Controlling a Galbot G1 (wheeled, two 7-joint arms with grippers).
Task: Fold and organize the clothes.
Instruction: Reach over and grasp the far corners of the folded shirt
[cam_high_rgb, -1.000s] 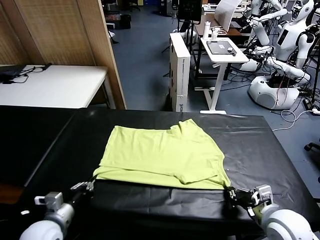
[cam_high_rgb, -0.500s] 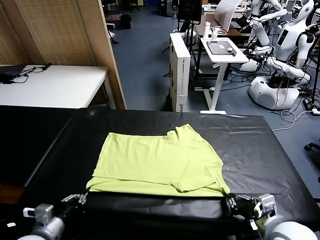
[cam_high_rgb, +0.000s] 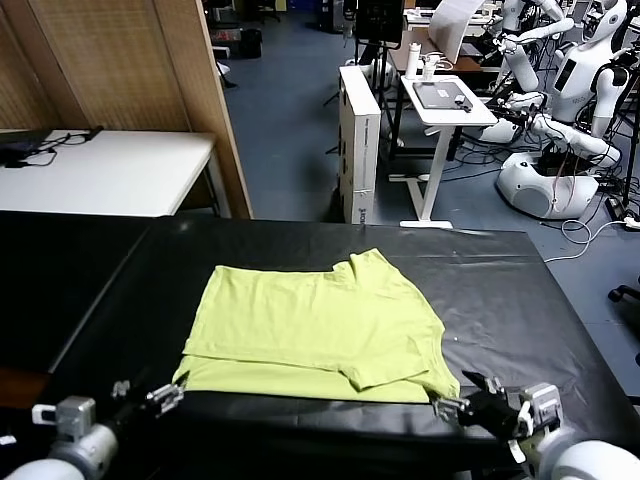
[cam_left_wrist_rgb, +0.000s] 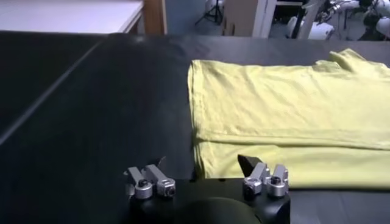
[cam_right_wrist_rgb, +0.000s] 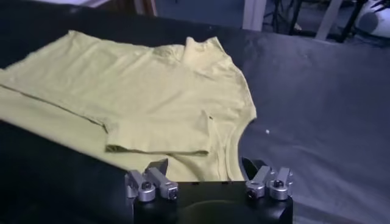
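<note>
On black table (cam_high_rgb: 520, 290), folded T-shirt (cam_high_rgb: 320, 325), left gripper (cam_high_rgb: 165, 397), right gripper (cam_high_rgb: 452, 405) seemingly open.

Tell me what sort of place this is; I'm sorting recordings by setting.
Probably a robotics lab or workshop. Beyond the black table holding the T-shirt, white humanoid robots stand among floor cables, beside a small standing desk.

The head camera looks forward and down from high up at the long black table (cam_high_rgb: 520, 290). Each wrist camera sits low, close to that table, and looks across it. All three views share the lime yellow-green cotton T-shirt (cam_high_rgb: 320, 325) (cam_left_wrist_rgb: 292, 115) (cam_right_wrist_rgb: 140, 103).
</note>
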